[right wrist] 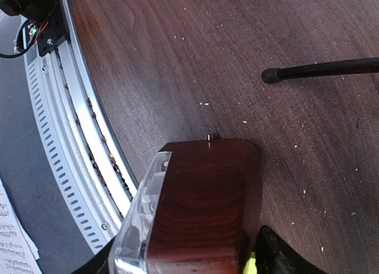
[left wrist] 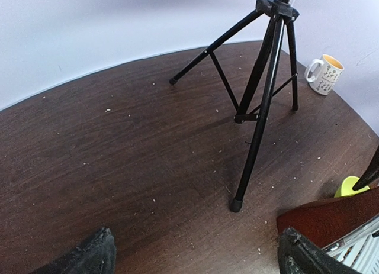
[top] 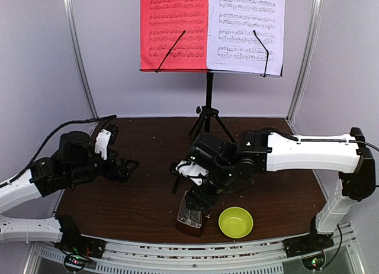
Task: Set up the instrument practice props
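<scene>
Our left arm lies low over the left part of the worktop (top: 148,191), elbow folded back and wrist turned toward the middle. The left gripper (left wrist: 195,250) is spread wide above the wood.

At the far middle stands the music stand (top: 209,90) on its tripod legs. The red sheet (top: 174,28) is on the left of its desk, and the white sheet (top: 246,25) touches it on the right.

Our right arm reaches in from the right, its white link level and the wrist bent down. The right gripper (top: 195,202) straddles the metronome (right wrist: 201,203) at the near edge, one finger on each side. We cannot tell whether the fingers press it.

The yellow-green bowl (top: 235,222) sits just beside the metronome on the right. A patterned mug (left wrist: 324,73) stands beyond the tripod.

The worktop is dark brown wood flecked with pale crumbs, with a slotted metal rail (right wrist: 65,138) along its near edge. Pale walls (top: 118,61) close in behind.
</scene>
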Available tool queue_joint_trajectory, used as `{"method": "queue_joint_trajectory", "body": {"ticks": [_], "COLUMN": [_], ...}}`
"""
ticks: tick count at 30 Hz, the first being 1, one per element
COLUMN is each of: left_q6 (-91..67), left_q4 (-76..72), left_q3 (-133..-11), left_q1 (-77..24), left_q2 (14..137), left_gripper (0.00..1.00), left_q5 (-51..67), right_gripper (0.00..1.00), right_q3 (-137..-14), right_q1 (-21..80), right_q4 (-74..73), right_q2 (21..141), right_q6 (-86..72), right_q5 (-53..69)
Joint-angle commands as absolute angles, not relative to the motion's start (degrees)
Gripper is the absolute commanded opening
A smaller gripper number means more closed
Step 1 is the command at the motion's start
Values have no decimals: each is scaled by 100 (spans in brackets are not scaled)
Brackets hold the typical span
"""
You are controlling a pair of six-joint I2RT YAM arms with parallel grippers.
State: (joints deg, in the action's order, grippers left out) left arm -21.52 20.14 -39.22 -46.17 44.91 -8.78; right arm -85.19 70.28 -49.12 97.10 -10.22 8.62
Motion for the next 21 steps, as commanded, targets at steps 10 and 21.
{"method": "queue_joint_trajectory", "body": {"ticks": [10, 21], "left_q6": [-2156, -1561], "left_q4": [1984, 1626], "left_q3": [-3810, -3795], "left_q1": [-4632, -4632], "left_q2": [4375, 4624], "left_gripper": [98, 87], "left_q5": [-763, 492], "right_gripper": [49, 41], "right_q3": [-8686, -7532], "right_q1": [7054, 7005], "right_q4": [-5029, -3387], "right_q2": [9790, 8406], "right_q6": [-344, 860], "right_q5": [726, 511]}}
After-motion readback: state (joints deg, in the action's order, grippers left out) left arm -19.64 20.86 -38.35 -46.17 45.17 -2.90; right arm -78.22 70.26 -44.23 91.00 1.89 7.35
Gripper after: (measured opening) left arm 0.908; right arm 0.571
